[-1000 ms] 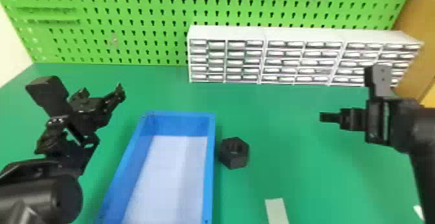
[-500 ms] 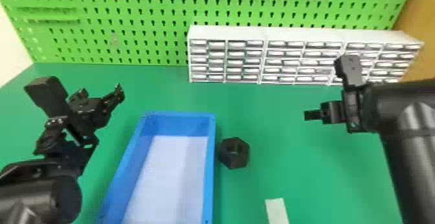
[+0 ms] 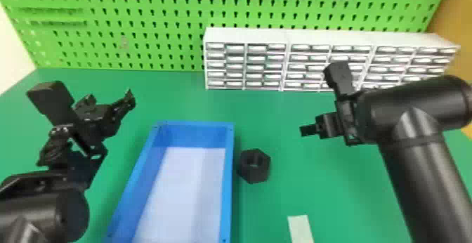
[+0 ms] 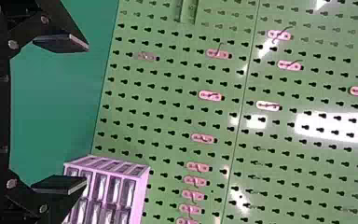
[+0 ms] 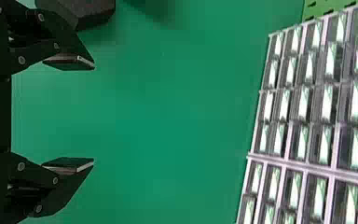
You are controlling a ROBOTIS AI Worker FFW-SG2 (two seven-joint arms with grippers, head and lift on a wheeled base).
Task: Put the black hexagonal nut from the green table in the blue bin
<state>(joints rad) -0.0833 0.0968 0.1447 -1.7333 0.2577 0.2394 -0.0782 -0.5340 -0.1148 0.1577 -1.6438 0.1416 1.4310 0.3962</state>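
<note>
The black hexagonal nut (image 3: 255, 166) lies on the green table (image 3: 337, 196), close beside the right wall of the blue bin (image 3: 228, 189). My right gripper (image 3: 308, 130) is above the table, to the right of the nut and farther back. In the right wrist view, my right gripper (image 5: 93, 115) has its fingers wide apart with nothing between them, and part of the nut (image 5: 91, 10) shows past one finger. My left gripper (image 3: 129, 100) is parked left of the bin; in the left wrist view, the left gripper (image 4: 87, 115) stands open and holds nothing.
White drawer cabinets (image 3: 246, 35) stand along the back of the table before a green pegboard (image 3: 147, 35). A pale strip (image 3: 300, 229) lies on the table near the front, right of the bin.
My right arm has swung in leftward from the right side, bringing its gripper closer to the nut. The left arm, the nut and the bin have stayed where they were.
</note>
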